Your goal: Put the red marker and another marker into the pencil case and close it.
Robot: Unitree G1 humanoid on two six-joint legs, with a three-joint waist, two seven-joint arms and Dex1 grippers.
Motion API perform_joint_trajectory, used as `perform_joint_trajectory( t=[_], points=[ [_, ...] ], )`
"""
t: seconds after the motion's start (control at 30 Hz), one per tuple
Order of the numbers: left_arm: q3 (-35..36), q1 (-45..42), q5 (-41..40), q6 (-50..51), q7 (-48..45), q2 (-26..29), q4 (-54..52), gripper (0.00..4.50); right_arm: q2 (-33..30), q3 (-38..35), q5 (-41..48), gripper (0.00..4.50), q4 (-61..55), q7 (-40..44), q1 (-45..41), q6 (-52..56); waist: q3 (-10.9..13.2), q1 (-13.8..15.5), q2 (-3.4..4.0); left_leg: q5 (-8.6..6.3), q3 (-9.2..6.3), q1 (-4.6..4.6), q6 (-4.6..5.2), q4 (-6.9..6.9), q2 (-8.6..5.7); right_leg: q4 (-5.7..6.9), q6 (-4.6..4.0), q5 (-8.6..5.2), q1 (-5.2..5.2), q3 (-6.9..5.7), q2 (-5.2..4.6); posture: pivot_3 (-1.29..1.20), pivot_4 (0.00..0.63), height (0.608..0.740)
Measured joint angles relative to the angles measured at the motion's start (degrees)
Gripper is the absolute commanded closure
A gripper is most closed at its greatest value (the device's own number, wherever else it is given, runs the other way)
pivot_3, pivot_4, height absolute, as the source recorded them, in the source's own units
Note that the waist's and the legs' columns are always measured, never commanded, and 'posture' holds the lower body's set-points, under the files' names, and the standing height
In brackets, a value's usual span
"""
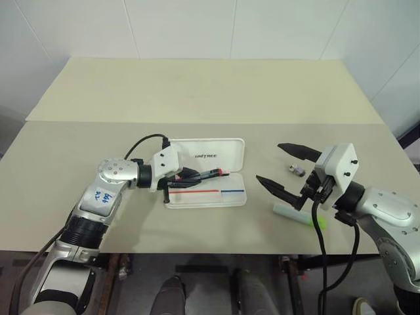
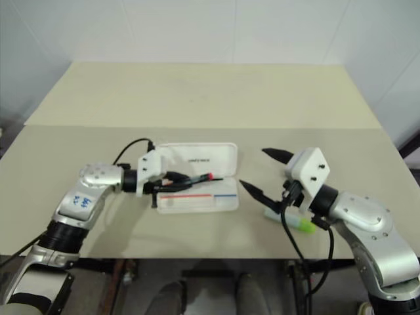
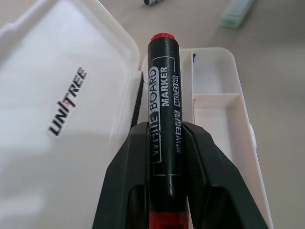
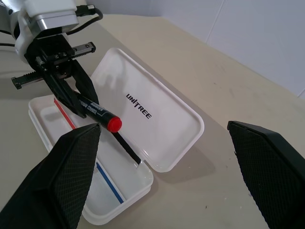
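Lying open on the table (image 1: 79,151), white pencil case (image 1: 207,197) with lid flat behind the tray; hovering just above the tray, red marker (image 1: 205,174), long axis running along the case, clamped in the left gripper (image 1: 190,176). Waiting nearer the right gripper (image 1: 283,172), jaws spread wide and empty, pale green highlighter (image 1: 300,217). Reading "UNITREE" on the lid, "WHITE BOARD MARKER" on the barrel.

Open white hinged plastic pencil case (image 1: 207,174) sat mid-frame, lid flat; left black-fingered gripper (image 1: 190,176) with red-capped black marker (image 1: 209,174) hung above tray. Beige tabletop (image 1: 197,92) bare across upper frame.
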Motion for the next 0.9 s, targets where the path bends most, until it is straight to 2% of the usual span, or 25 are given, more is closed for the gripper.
perform_joint_trajectory(
  t=[0.47,0.5,0.8,0.83,0.9],
  points=[
    [-1.74,-0.03,3.22,-1.00,0.07,-1.66,2.13,3.98,-0.07,0.02,0.98,0.00,-0.11,-0.02,-0.88,0.09,0.01,0.04,-0.02,0.00,0.00,-0.01,0.00,0.00,0.00,0.00,0.01,0.00,0.00,0.00,0.00,0.00,0.150,0.740],
    [-1.74,-0.03,3.25,-1.00,0.03,-1.67,2.16,3.25,-0.07,0.02,1.00,0.00,-0.11,-0.03,-0.89,0.09,0.01,0.03,-0.02,0.00,0.00,-0.01,0.00,0.00,0.00,0.00,0.01,0.00,0.00,0.00,0.00,0.00,0.150,0.740],
    [-1.64,-0.02,3.31,-2.81,0.12,-3.07,2.19,0.31,-0.05,0.17,1.04,0.00,-0.11,-0.12,-1.56,0.11,0.01,0.05,-0.02,0.00,0.00,-0.01,0.00,0.00,0.00,0.01,0.01,0.01,0.00,0.00,0.00,0.00,0.150,0.740],
    [-1.65,-0.03,3.27,-2.77,-0.04,-3.11,2.17,0.03,-0.04,0.23,1.04,0.00,-0.11,-0.13,-1.83,0.11,0.01,0.04,-0.02,0.00,0.00,-0.01,0.00,0.00,0.00,0.00,0.01,0.01,0.00,0.00,0.00,0.00,0.150,0.740],
    [-1.61,-0.06,3.15,-2.98,-0.20,-3.12,2.02,0.03,-0.02,0.26,1.03,0.00,-0.11,-0.18,-1.91,0.10,0.01,0.02,-0.02,0.00,0.00,0.00,0.00,0.00,0.00,0.01,0.01,0.01,0.00,0.00,0.00,0.00,0.150,0.740]
  ],
)
